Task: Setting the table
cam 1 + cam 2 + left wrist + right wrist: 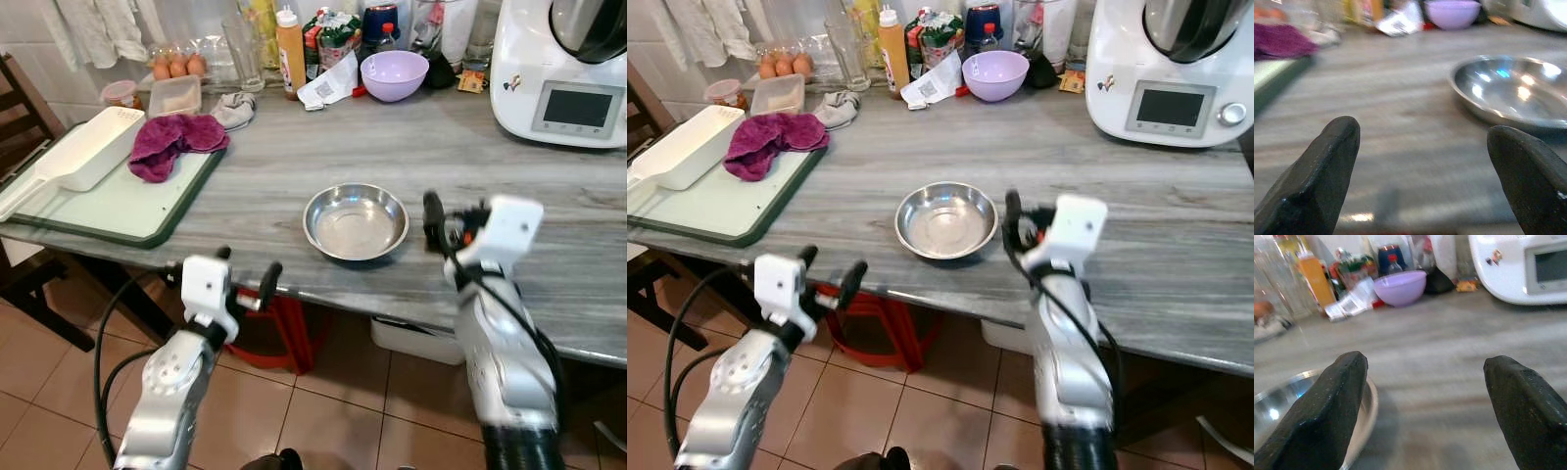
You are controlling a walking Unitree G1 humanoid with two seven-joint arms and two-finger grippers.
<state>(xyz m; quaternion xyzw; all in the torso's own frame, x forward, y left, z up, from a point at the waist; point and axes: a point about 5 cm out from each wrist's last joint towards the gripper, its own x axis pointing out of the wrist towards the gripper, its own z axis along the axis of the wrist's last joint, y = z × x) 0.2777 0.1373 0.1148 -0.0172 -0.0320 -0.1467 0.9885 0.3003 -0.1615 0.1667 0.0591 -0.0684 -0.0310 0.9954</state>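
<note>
Near the front edge of the grey marbled table [294,157] sits a shallow round steel bowl [356,222], between the spread-fingered left gripper [247,274] and right gripper [1427,406]; a clumsy nudge could slide it off.

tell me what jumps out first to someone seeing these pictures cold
A shiny steel bowl sits empty near the front edge of the grey counter, with the right claw open just beside its rim and the left claw open lower, before the counter edge. Behind, a purple cloth lies on a green-edged board, and a big white kitchen machine fills the far right corner.
</note>
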